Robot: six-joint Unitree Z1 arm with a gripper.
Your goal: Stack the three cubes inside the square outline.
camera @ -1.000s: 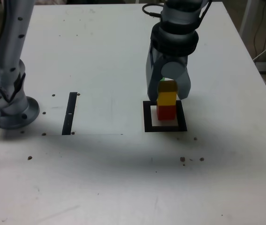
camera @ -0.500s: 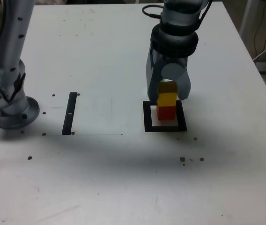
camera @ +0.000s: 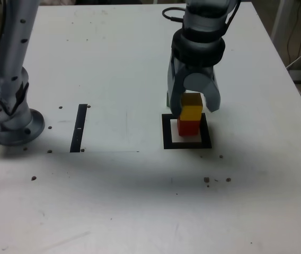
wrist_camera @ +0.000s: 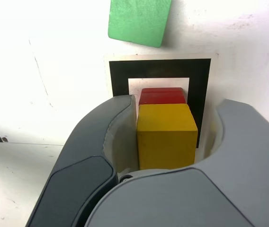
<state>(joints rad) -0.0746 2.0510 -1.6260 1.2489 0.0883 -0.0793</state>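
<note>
A yellow cube sits on a red cube inside the black square outline, right of centre in the exterior view. My gripper is open and straddles the yellow cube from behind, one finger on each side. The wrist view shows the yellow cube between the fingers of the gripper, with a visible gap on at least one side, the red cube under it, and the square outline around them. The green cube lies on the table just outside the outline, hidden by the gripper in the exterior view.
A thin black strip lies on the table toward the exterior view's left. The arm's grey base stands at the far left. Cables hang past the table's right edge. Small dark specks dot the white table.
The fingers have spread wider around the yellow cube. The two-cube stack has stayed put in the outline.
</note>
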